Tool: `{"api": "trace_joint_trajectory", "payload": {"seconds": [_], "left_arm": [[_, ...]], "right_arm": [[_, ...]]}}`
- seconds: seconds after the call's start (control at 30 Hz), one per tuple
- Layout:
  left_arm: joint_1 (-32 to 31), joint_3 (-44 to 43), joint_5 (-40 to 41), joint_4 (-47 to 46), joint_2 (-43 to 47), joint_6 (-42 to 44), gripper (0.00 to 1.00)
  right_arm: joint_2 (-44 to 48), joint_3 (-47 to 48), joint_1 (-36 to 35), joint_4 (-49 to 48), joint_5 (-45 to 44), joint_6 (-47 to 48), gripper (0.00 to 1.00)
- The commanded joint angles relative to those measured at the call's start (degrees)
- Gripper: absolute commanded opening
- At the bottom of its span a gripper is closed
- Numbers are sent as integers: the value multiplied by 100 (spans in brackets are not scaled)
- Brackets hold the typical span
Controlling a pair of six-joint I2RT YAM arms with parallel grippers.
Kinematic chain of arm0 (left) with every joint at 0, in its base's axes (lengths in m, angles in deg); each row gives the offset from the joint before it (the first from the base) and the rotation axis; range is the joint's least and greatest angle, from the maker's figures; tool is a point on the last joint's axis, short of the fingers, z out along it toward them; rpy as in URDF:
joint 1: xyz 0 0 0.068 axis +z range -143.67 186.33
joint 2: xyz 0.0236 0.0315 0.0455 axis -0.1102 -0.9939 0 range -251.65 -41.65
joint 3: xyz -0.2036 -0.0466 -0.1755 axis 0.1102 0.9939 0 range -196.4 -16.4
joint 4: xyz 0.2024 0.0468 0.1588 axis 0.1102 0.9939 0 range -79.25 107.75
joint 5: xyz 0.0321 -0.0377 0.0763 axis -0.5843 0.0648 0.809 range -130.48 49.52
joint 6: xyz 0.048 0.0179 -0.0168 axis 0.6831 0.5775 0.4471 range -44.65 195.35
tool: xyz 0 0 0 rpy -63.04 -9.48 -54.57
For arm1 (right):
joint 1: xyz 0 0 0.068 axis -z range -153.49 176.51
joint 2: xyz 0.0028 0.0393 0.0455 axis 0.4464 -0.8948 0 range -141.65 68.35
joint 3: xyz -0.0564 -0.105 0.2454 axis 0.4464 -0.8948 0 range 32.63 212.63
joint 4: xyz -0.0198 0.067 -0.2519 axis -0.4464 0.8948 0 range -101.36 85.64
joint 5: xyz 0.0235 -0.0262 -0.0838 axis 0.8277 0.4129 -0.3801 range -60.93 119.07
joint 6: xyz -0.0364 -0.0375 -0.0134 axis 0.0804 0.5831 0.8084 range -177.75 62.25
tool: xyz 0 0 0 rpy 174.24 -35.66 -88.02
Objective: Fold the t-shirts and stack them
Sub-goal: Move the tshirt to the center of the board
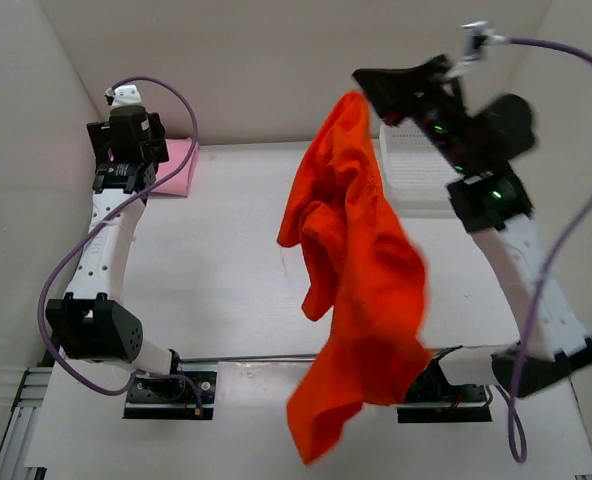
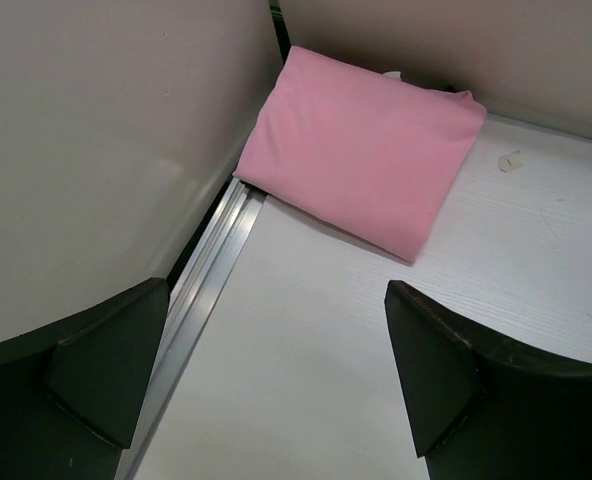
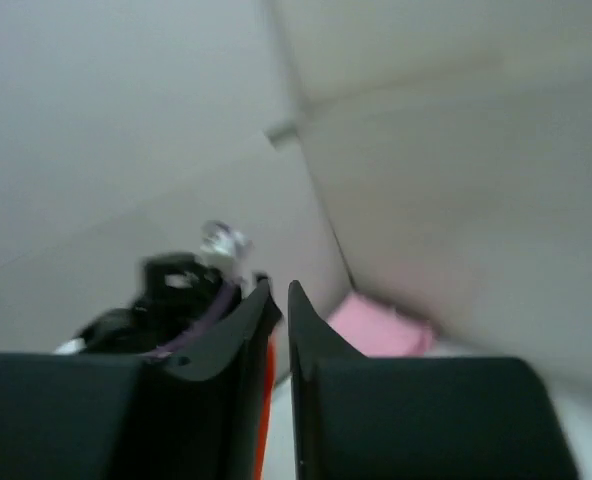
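The right gripper (image 1: 364, 82) pinches 1 edge of the orange t-shirt (image 1: 361, 270), its jaws nearly together, and the cloth hangs bunched and twisted below it. To fold it well, lower it slowly so the free hem lays out flat on the table (image 1: 226, 290). The left gripper (image 2: 276, 290) hovers wide open, with the folded pink t-shirt (image 2: 361, 150) just ahead of its fingers.

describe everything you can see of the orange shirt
The orange-red t-shirt is plain, soft, bright cloth, unfolded. It hangs in the air as a long crumpled drape, bunched into folds, with a flap sticking out on its left side. Its top is pinched in the right tool, whose fingers stand nearly together with a sliver of orange between them in the wrist view. Its lower part looks blurred. Whether its bottom end touches the table cannot be told.
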Motion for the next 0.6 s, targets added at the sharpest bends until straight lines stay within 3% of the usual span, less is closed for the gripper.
{"api": "trace_joint_trajectory", "payload": {"seconds": [0.0, 0.03, 0.07, 0.1, 0.13, 0.17, 0.2, 0.23, 0.33, 0.37, 0.57], "left_arm": [[15, -24, -99, 41, 281, -10, 100], [15, 98, -99, 93, 281, -10, 100], [15, 151, -169, 94, 281, -10, 100], [15, 212, -170, 94, 281, -10, 100], [-54, 344, -170, 94, 342, -10, 100], [-107, 441, -222, 146, 395, -10, 100], [-108, 537, -283, 147, 396, -10, 100], [-203, 738, -284, 147, 448, -10, 100], [-388, 1003, -337, 199, 510, -10, 100], [-502, 1169, -406, 260, 510, -10, 100], [-1362, 2126, -732, 709, 396, -10, 100]], "right_arm": [[-1145, -223, 118, 1594, -1118, -297, 26], [-1469, 248, 214, 1998, -1164, -297, 43], [-2343, 696, 415, 3203, -1086, -88, 68], [-2848, 1266, 487, 3946, -981, 53, 79], [-3827, 2560, 549, 4693, -823, 194, 87], [-4202, 3086, 549, 5919, -587, 491, 91], [-4441, 3396, 549, 6279, -584, 633, 91], [-4452, 3129, 375, 6404, -715, 791, 91], [-3430, 1498, -46, 5574, -1434, 1214, 92], [-3154, 448, -101, 5292, -1698, 1215, 94], [-1869, -1782, 31, 4815, -1499, 1188, 94]]}}
